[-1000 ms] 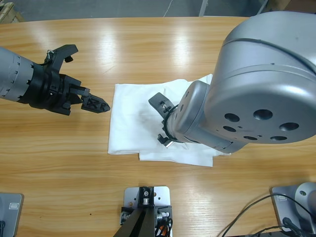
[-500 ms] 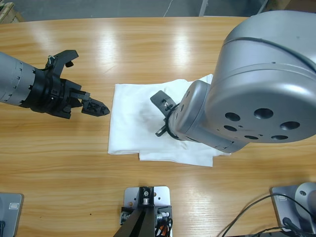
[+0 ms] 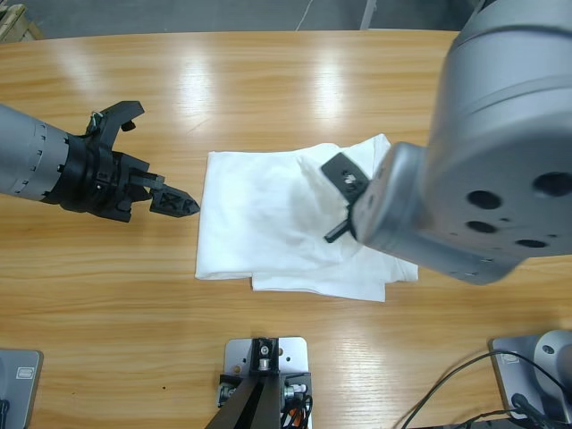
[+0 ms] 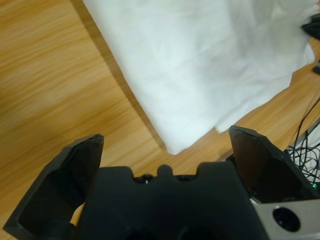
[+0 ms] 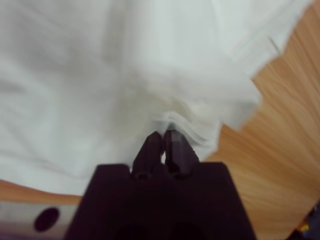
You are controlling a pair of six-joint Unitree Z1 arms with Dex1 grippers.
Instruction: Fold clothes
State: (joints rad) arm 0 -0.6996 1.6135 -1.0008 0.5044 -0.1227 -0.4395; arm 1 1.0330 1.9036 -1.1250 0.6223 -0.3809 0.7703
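From above, the T-shirt (image 3: 286, 223) lies mid-table as a white, roughly square bundle, already folded into layers, with a lower layer peeking out along its near edge and right corner. The wooden table (image 3: 268, 80) shows bare all around it. One arm comes in from the left edge, and its dark left gripper (image 3: 183, 204) points at the shirt's left edge, just beside the cloth but not touching it. The big silver arm on the right hangs over the shirt's right half, and its dark gripper pokes out from under its own bulk from here.

Now along the left gripper (image 4: 167, 142): jaws spread wide, nothing between them. The shirt's (image 4: 210, 65) folded corner sits straight ahead, its edge thick and rounded where the layers stack.

Over to the right gripper (image 5: 162, 142): jaws pressed tight together with a little ridge of white cloth (image 5: 150, 60) bunched right at the tips. It looks to me like a pinch on the top layers near the shirt's right edge, where the wood shows beside it.

How will this handle? Thin, limp, very light, I'd say. It will drape and sag from any single pinch, and the layers can slide apart if only the top one is caught. Best hold, to my eye: the doubled fold edges and corners, taking the whole stack, with the open left jaws going for that near-left corner to keep the fold square.
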